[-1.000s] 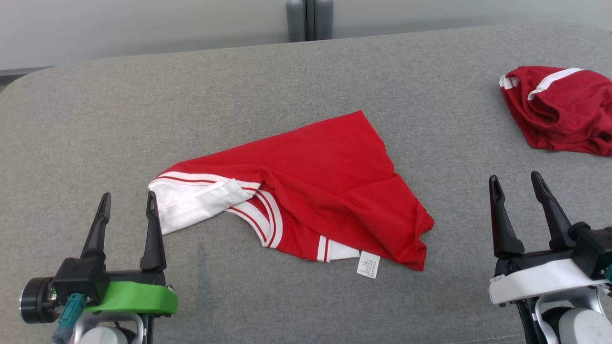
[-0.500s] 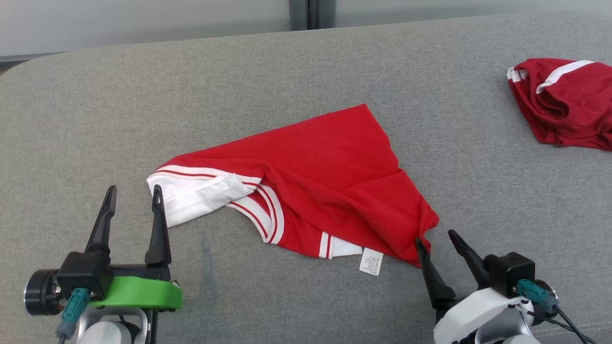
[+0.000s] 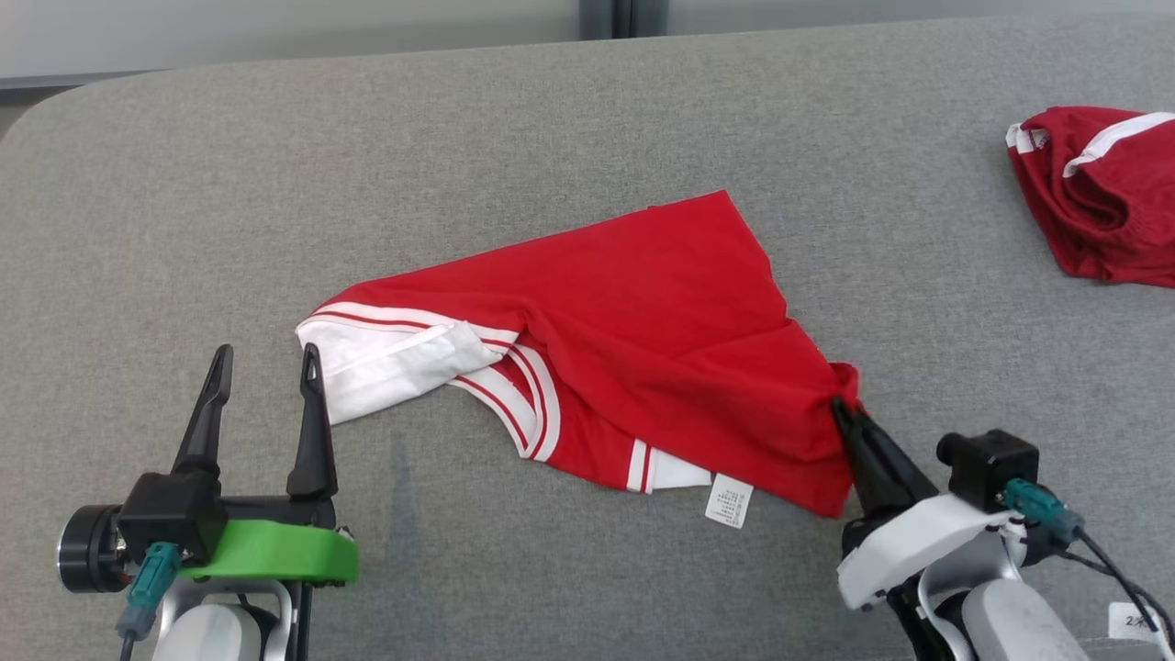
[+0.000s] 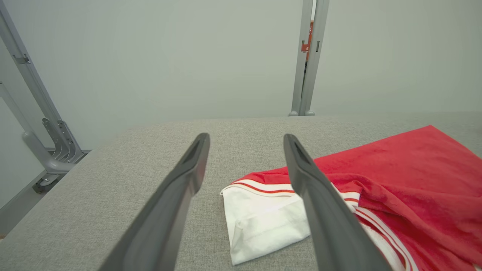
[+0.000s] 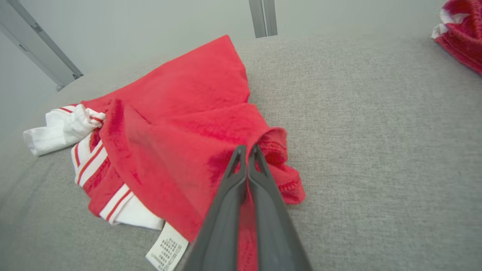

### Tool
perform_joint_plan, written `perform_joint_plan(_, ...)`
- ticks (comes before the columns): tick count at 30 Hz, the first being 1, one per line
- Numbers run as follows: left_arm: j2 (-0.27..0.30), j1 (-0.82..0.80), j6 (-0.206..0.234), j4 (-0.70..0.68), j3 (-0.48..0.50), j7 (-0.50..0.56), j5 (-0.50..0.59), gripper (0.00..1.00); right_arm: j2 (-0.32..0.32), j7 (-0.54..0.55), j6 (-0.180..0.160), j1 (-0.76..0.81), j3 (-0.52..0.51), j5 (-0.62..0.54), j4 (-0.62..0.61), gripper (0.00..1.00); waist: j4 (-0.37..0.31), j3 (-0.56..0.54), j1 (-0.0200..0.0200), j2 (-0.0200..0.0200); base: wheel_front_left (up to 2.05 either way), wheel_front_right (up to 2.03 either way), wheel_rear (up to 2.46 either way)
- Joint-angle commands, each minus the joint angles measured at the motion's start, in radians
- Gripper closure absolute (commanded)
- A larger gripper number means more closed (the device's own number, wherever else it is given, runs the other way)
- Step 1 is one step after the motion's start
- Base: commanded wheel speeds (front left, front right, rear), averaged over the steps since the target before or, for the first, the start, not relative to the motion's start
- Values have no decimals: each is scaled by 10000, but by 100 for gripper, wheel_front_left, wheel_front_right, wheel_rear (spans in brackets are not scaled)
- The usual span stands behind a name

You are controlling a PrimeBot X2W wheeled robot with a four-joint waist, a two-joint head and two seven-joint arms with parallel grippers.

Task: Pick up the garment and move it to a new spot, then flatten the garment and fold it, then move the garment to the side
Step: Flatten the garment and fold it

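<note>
On my left, the left gripper (image 3: 266,353) sits low over the grey padded surface (image 3: 551,119), its two fingers spread wide with nothing but grey cloth between them. Just beyond its inner finger lies the white sleeve end (image 3: 386,363) of the red garment (image 3: 643,303). In the left wrist view that finger crosses in front of the white fold and hides part of it, so I cannot tell whether they touch. From there the garment spreads rightward across the middle of the surface. It is crumpled rather than flat, with red-and-white striped trim (image 3: 532,404) curling along its near edge and one corner pointing away from me. A white care label (image 3: 729,500) pokes out from the near hem, lying on the grey cloth. At the garment's right corner, the right gripper (image 3: 837,401) has its fingers pinched tight together on the red fabric. In the right wrist view the cloth bunches up around the fingertips and a fold of hem drapes beside them. Further right, well apart from all this, a second, darker red garment (image 3: 1111,202) with white stripes lies heaped near the surface's edge. A grey upright post (image 4: 308,56) stands behind the surface against the pale wall.
</note>
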Motion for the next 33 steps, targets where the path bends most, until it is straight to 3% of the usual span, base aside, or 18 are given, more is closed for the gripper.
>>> perform_joint_plan(1,-15,-186,43,22,54,-40,47,0,-81,-99,-13,-265,-184,70,-16,100,-10,28,0,0,0,0,0)
perform_joint_plan(6,-72,-271,14,61,0,-68,61,0,-170,-360,-13,-1031,-839,398,585,100,-23,117,0,0,0,0,0)
perform_joint_plan(7,-90,-304,-9,76,-20,-74,62,0,-155,-445,-13,-1168,-1000,478,830,96,-3,136,0,0,0,0,0)
perform_joint_plan(8,-94,-323,-28,91,-27,-80,64,0,-129,-518,-13,-1266,-1075,557,1029,59,10,152,0,0,0,0,0)
perform_joint_plan(9,-105,-342,-37,113,-31,-86,62,0,-108,-650,-12,-1406,-1134,615,1232,0,21,173,0,0,0,0,0)
perform_joint_plan(16,-168,-255,-77,230,-6,-119,81,0,-377,-1477,-12,-1522,-1402,196,1379,0,-2,127,0,0,0,0,0)
perform_joint_plan(22,-84,96,-106,214,-13,-109,112,0,-520,-1695,-12,-782,-1726,-638,-311,0,-156,-166,0,0,0,0,0)
perform_joint_plan(33,102,463,-121,200,-83,49,-22,0,-56,-890,-12,821,-1559,-1057,-2901,0,-363,-555,0,0,0,0,0)
